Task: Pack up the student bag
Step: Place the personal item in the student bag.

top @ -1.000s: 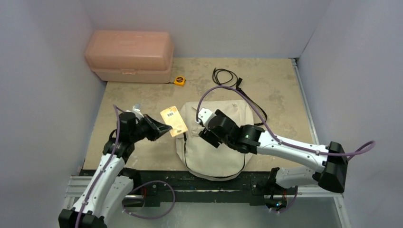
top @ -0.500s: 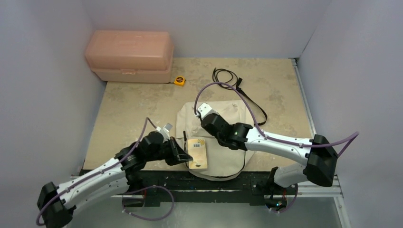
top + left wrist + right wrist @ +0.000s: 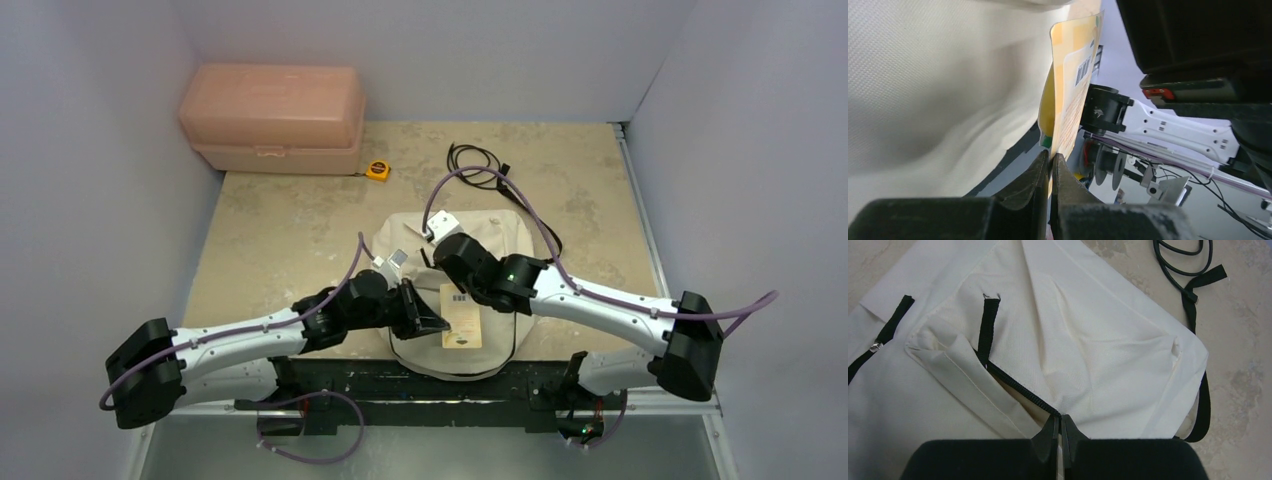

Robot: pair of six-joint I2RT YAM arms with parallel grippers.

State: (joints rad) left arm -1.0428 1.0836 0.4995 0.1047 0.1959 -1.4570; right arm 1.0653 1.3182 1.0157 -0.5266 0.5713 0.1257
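From above, the left gripper (image 3: 432, 322) is closed on the near edge of a yellow packet (image 3: 461, 318). The packet reaches away from its fingertips over the near part of the student bag (image 3: 500, 238), a cream pack lying flat directly under both tools. The right gripper (image 3: 450, 284) points down at the bag, just beyond the packet's far end; how its jaws stand cannot be told in this view. Far beyond the left gripper a pink box (image 3: 272, 118) sits at the back of the table (image 3: 280, 230), with a yellow tape measure (image 3: 377, 170) just beside it. A black cable (image 3: 474, 159) lies beyond the right gripper, past the bag's far edge.

In the left wrist view, the left gripper (image 3: 1050, 161) has its two fingers pressed together on the packet (image 3: 1070, 90), which stands up from the tips, barcode at its far end. The bag's cream fabric (image 3: 938, 90) fills the space to the left of the packet.

In the right wrist view, the right gripper (image 3: 1060, 423) has its fingers nearly together, pinching the bag (image 3: 1108, 340) at the pocket's black zipper (image 3: 1018, 385). The pocket mouth gapes to the left of the fingertips. A black strap (image 3: 1203, 405) runs down the bag's right side, and the cable (image 3: 1182, 262) lies far ahead on the table (image 3: 1243, 340).
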